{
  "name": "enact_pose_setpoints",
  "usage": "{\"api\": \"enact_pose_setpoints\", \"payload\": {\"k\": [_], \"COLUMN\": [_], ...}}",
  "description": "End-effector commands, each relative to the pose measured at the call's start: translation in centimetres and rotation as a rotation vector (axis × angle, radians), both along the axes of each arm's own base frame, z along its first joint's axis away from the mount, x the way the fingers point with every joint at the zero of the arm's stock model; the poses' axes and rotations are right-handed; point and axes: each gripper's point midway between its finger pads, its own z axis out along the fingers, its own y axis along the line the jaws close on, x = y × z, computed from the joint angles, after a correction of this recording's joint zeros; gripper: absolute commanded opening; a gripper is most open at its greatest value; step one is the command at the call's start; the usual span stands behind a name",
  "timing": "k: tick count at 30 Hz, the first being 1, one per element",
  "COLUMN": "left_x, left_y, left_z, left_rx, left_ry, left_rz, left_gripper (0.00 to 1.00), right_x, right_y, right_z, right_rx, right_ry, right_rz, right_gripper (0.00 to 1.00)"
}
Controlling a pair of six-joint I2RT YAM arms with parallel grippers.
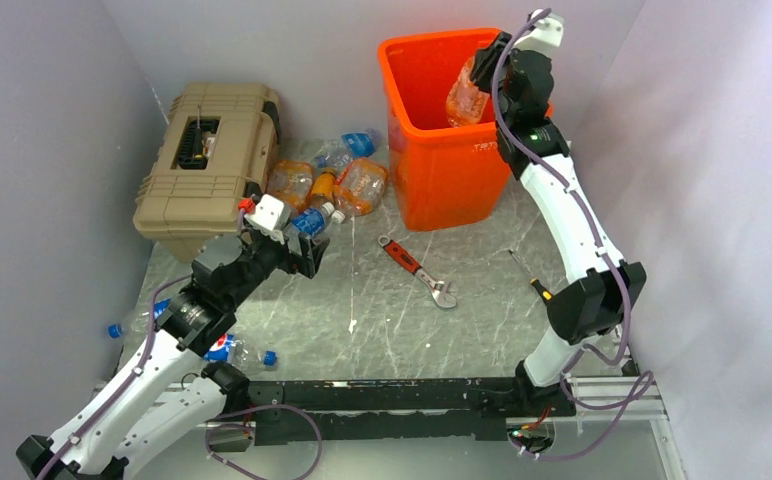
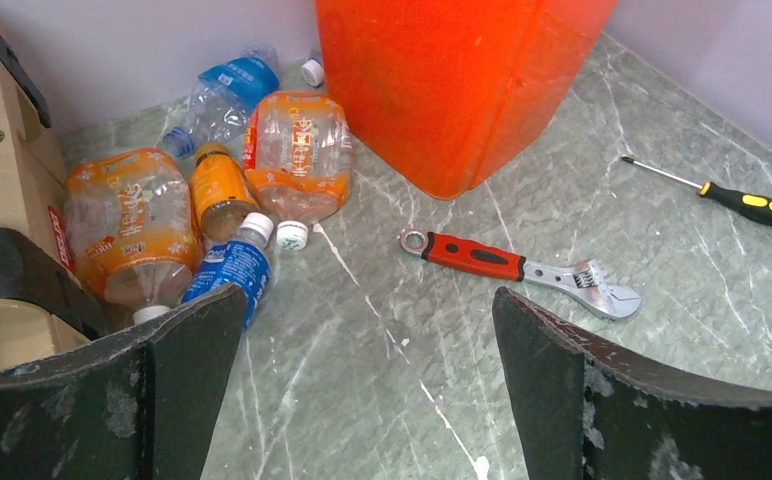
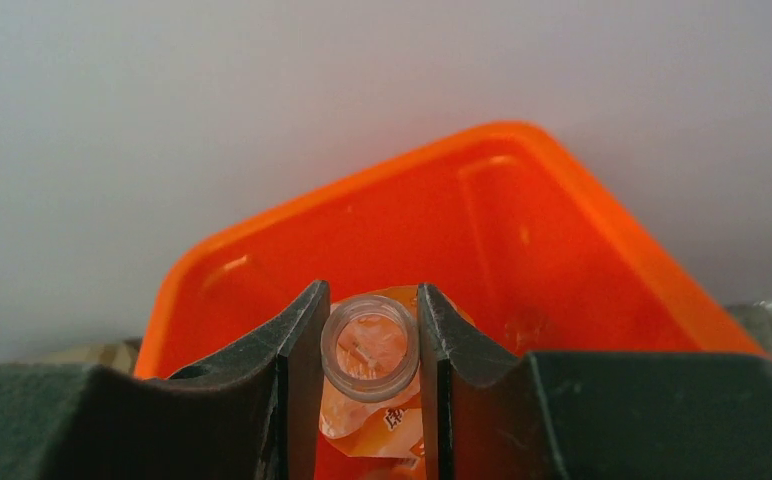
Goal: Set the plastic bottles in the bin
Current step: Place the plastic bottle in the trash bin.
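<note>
My right gripper (image 1: 482,75) is shut on the open neck of an orange-tinted bottle (image 1: 465,95) and holds it hanging over the mouth of the orange bin (image 1: 442,175); the right wrist view shows the neck (image 3: 369,345) clamped between the fingers above the bin's inside (image 3: 522,250). My left gripper (image 1: 302,255) is open and empty, high over the table beside a cluster of bottles (image 1: 327,185). In the left wrist view that cluster (image 2: 297,150) lies ahead left, with a blue-labelled bottle (image 2: 227,270) by the left finger. More bottles (image 1: 237,350) lie near the left arm.
A tan ribbed toolbox (image 1: 207,160) stands at the back left. A red-handled wrench (image 1: 417,270) and a small screwdriver (image 1: 527,275) lie on the grey table, also in the left wrist view, wrench (image 2: 507,265) and screwdriver (image 2: 712,192). Walls close in left, right and back.
</note>
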Motion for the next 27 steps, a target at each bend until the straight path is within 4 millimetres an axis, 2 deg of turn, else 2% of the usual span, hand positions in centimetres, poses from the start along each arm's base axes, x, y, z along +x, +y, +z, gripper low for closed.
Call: {"api": "enact_pose_setpoints", "payload": {"k": [1, 2, 3, 5, 6, 8, 9, 13, 15, 17, 19, 23, 24, 26, 27], "left_x": [0.1, 0.2, 0.2, 0.3, 0.3, 0.3, 0.3, 0.3, 0.3, 0.4, 0.5, 1.0, 1.1, 1.6, 1.8], "left_y": [-0.2, -0.3, -0.3, -0.3, -0.3, -0.4, -0.4, -0.5, -0.5, -0.5, -0.4, -0.1, 0.0, 0.4, 0.7], "left_z": [0.9, 0.8, 0.8, 0.7, 0.6, 0.4, 0.4, 0.2, 0.2, 0.1, 0.1, -0.4, -0.6, -1.1, -1.4], "left_rx": [-0.016, -0.013, -0.011, -0.006, -0.002, 0.005, 0.007, 0.012, 0.013, 0.012, 0.012, 0.026, 0.033, 0.053, 0.065], "left_ry": [-0.011, -0.009, -0.007, -0.005, -0.002, 0.003, 0.005, 0.01, 0.012, 0.012, 0.012, 0.026, 0.033, 0.05, 0.061], "left_rz": [-0.004, -0.005, -0.004, -0.005, -0.007, -0.011, -0.011, -0.017, -0.018, -0.011, -0.002, 0.024, 0.034, 0.069, 0.09], "left_gripper": [1.0, 0.99, 0.99, 0.99, 0.99, 1.0, 1.0, 0.99, 1.0, 0.99, 0.99, 0.99, 0.99, 0.99, 0.99], "right_x": [0.4, 0.6, 0.8, 1.0, 1.0, 0.8, 0.7, 0.1, -0.6, -1.8, -3.7, -9.2, -10.6, -15.2, -17.1], "right_y": [1.6, 1.8, 2.0, 2.2, 2.2, 2.3, 2.3, 2.5, 2.4, 2.6, 2.8, 4.5, 5.2, 6.5, 7.2], "right_z": [-0.8, -1.4, -2.0, -2.8, -3.0, -3.2, -3.2, -2.7, -1.8, -0.1, 2.6, 8.1, 8.4, 10.2, 9.9], "right_rx": [0.026, 0.021, 0.015, 0.008, 0.008, 0.01, 0.011, 0.017, 0.026, 0.044, 0.074, 0.096, 0.093, 0.094, 0.089], "right_ry": [0.029, 0.053, 0.069, 0.09, 0.095, 0.096, 0.097, 0.088, 0.068, 0.026, -0.036, -0.177, -0.192, -0.283, -0.308], "right_rz": [0.075, 0.081, 0.086, 0.095, 0.096, 0.1, 0.105, 0.123, 0.129, 0.155, 0.19, 0.298, 0.335, 0.44, 0.494], "right_gripper": [0.0, 0.06, 0.18, 0.54, 0.68, 0.84, 0.88, 0.89, 0.89, 0.89, 0.89, 0.89, 0.89, 0.88, 0.88]}}
